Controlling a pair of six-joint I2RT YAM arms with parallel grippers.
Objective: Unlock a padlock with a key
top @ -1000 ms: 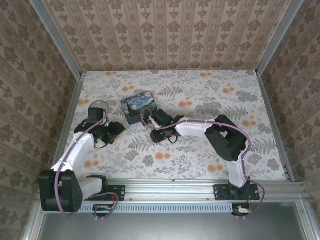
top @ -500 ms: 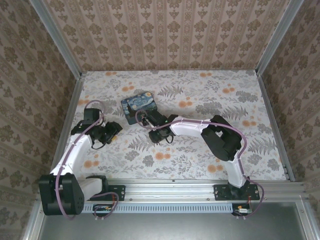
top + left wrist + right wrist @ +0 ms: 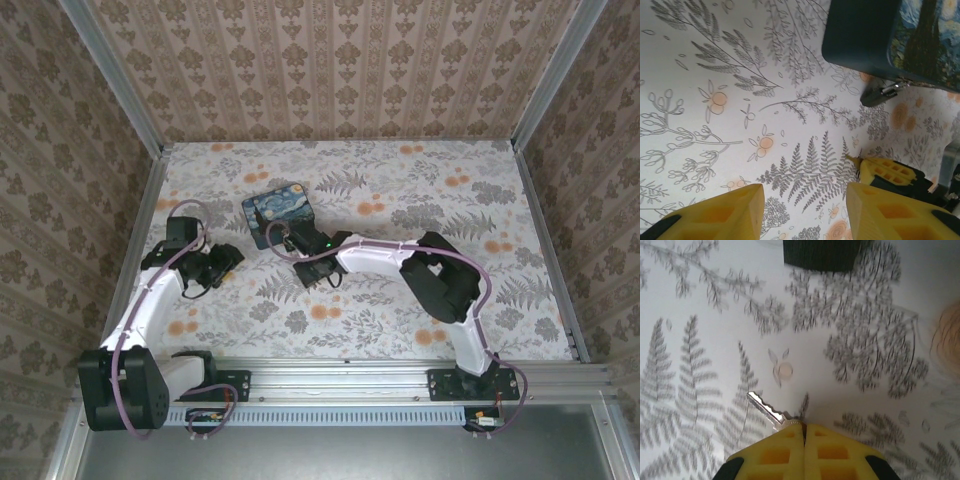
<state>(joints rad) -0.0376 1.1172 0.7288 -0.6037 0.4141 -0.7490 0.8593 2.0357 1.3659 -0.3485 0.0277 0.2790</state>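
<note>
Right pincer [image 3: 803,427] is clamped tight on the key [image 3: 767,410], whose blade pokes out up-left from the tips over the floral worktop [image 3: 700,340]. Left pincer [image 3: 805,200] hangs half open, empty, near the painted case [image 3: 865,35].

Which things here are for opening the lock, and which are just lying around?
For the job:
- key, pinched in the right fingers
- left fingers, open and holding nothing
- starry blue box, with the padlock at its edge

Just lying about, as far as I can tell:
- flowery table
</note>
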